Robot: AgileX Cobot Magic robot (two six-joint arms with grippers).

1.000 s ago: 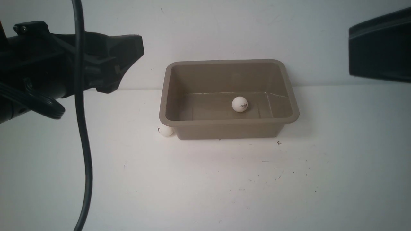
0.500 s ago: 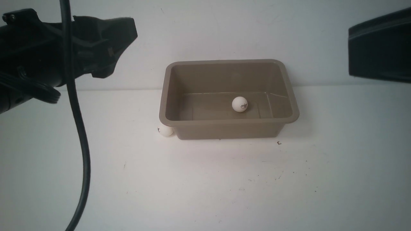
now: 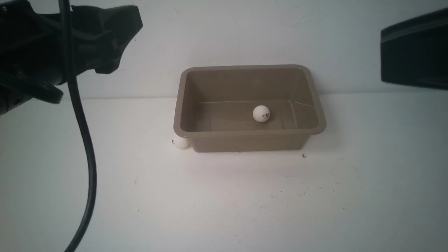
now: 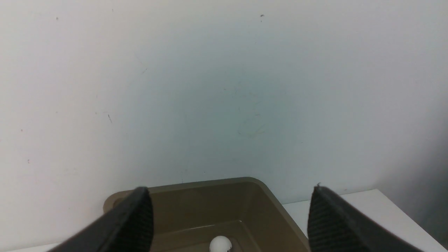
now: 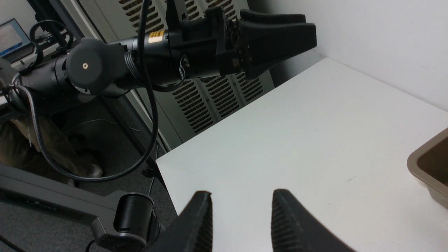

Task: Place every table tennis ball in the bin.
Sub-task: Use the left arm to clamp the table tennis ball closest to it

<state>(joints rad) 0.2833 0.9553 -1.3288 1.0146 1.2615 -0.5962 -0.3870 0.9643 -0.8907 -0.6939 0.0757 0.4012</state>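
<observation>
The taupe bin [image 3: 246, 133] stands at the back of the white table, against the wall. One white table tennis ball [image 3: 261, 113] with a dark logo rests on its floor, also seen as the ball [image 4: 220, 244] in the left wrist view, inside the bin [image 4: 210, 199]. A second ball [image 3: 180, 142] lies on the table, touching the bin's front left corner. My left gripper [image 3: 134, 21] hangs high at the left, open and empty, its jaws [image 4: 229, 189] wide apart. My right gripper [image 5: 241, 192] is empty, with a narrow gap between its jaws.
A black cable [image 3: 84, 140] hangs from the left arm down across the table's left side. The right arm's dark body [image 3: 413, 49] fills the upper right corner. A corner of the bin [image 5: 428, 168] and the table's left edge [image 5: 164, 175] show in the right wrist view.
The left arm has risen and drawn back to the left, and its cable swung with it. Balls, bin and right arm have stayed put.
</observation>
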